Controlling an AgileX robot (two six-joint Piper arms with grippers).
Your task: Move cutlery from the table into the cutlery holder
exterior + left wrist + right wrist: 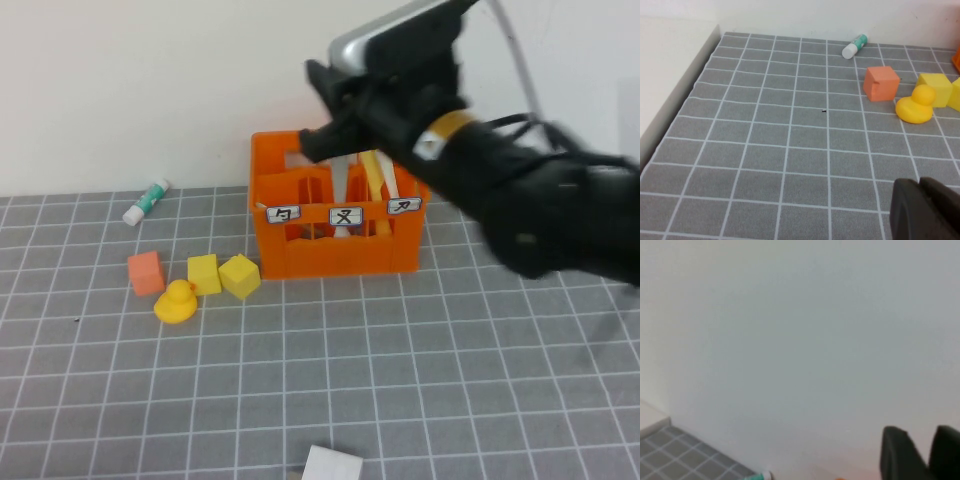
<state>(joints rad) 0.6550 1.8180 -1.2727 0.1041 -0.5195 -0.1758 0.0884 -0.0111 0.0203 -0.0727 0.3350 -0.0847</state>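
Note:
The orange cutlery holder (300, 250) stands at the back middle of the grid table (450, 380), with three white labels on its front. A yellow knife (374, 175) and a pale piece (394, 182) stand in its right-hand compartments; a grey piece shows in the middle one. I see no cutlery lying on the table. My right gripper (310, 110) hovers above the holder, open and empty; its fingers (897, 455) face the wall. My left gripper (922, 202) is shut and empty, low over the table at the front left.
An orange block (146, 272), two yellow blocks (204, 273) (240, 276) and a yellow rubber duck (177, 301) lie left of the holder. A glue stick (146, 202) lies by the back wall. A white object (332, 465) sits at the front edge.

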